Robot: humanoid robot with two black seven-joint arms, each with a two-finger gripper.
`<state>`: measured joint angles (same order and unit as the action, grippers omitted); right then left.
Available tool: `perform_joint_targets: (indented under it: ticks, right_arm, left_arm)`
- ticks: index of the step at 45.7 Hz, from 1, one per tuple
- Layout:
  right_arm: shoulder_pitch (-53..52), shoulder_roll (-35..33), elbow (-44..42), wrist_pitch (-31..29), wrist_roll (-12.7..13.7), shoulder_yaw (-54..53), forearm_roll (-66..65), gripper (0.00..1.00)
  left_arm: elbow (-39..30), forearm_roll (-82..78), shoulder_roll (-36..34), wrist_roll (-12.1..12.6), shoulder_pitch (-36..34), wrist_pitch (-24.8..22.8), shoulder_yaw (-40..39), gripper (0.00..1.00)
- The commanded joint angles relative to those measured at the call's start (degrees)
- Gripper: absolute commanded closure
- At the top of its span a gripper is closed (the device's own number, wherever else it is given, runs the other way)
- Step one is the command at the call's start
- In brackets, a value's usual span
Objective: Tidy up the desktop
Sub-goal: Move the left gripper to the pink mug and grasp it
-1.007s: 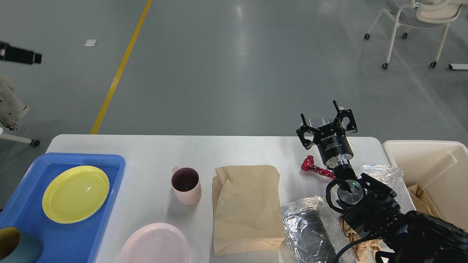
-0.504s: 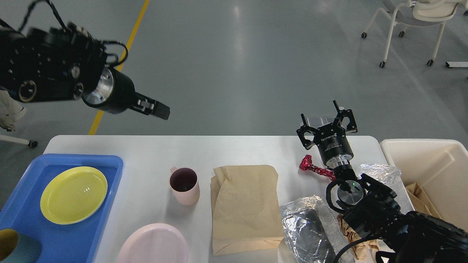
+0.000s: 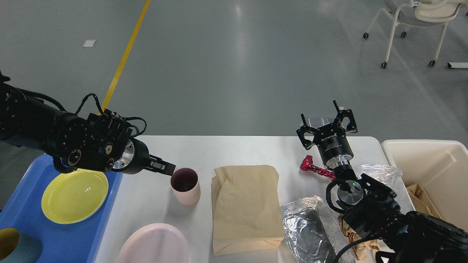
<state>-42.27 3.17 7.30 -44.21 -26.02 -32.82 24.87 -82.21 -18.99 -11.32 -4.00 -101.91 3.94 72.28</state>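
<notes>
Desktop: desktop [image 3: 153, 153] fills the lower middle of the frame, white, with rounded far corners; its near edge is cut off by the bottom of the frame.
Left gripper: my left gripper [image 3: 167, 168] comes in from the left edge, well above the table, its tip right at the left rim of the pink cup [image 3: 185, 186]. I see it side-on and dark, so I cannot tell whether the fingers are apart or together.
Right gripper: my right gripper [image 3: 326, 124] stands at the far right edge of the table, fingers spread wide apart and holding nothing.
Cup: upright, left of centre, dark inside, its handle hidden behind the left gripper tip.
Paper bag: brown paper bag [image 3: 245, 206] lies flat at centre, just right of the cup.
Pink plate: pink plate [image 3: 153, 244] sits at the bottom edge, below the cup, partly cut off.
Tray: blue tray [image 3: 82, 226] is at lower left, carrying a yellow plate [image 3: 74, 196]; a teal cup [image 3: 16, 248] shows in the bottom left corner.
Red wrapper: crumpled red wrapper [image 3: 313, 167] lies beside my right wrist.
Foil: crumpled foil [image 3: 307, 226] is at lower right, partly under my right arm.
Bin: cream bin [image 3: 427, 160] stands at the right edge, beyond the table's end.
Background: white chair [image 3: 413, 25] on wheels at upper right; yellow floor line [image 3: 124, 58] at upper left.
</notes>
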Motion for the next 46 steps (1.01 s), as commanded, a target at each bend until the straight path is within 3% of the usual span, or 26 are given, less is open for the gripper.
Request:
perform_joint_targets:
  ticks: [1, 13, 29, 32, 33, 36, 46]
  right_arm:
    - [0.0, 0.0, 0.1, 0.0, 0.0, -0.1, 0.0, 0.0]
    - [0.0, 0.0, 0.1, -0.1, 0.0, -0.1, 0.0, 0.0]
    - [0.0, 0.0, 0.1, 0.0, 0.0, -0.1, 0.0, 0.0]
    - [0.0, 0.0, 0.1, 0.0, 0.0, -0.1, 0.0, 0.0]
    - [0.0, 0.0, 0.1, -0.1, 0.0, -0.1, 0.0, 0.0]
    - [0.0, 0.0, 0.1, -0.1, 0.0, -0.1, 0.0, 0.0]
    - [0.0, 0.1, 0.1, 0.0, 0.0, -0.1, 0.0, 0.0]
  left_arm:
    - [1.8, 0.2, 0.3, 3.5, 4.8, 3.1, -2.1, 0.26]
    - [8.0, 0.3, 1.5, 6.5, 11.5, 4.2, -5.0, 0.31]
    - [11.5, 0.4, 3.5, 8.3, 17.2, 6.4, -6.9, 0.59]
    - [11.5, 0.4, 4.2, 8.3, 17.4, 6.4, -7.2, 0.71]
    - [11.5, 0.4, 4.3, 8.4, 17.4, 6.3, -7.5, 0.86]
    - [11.5, 0.3, 4.3, 8.4, 17.2, 6.3, -7.9, 1.0]
    - [8.9, -0.2, 1.9, 8.0, 12.9, 2.7, -8.0, 1.0]
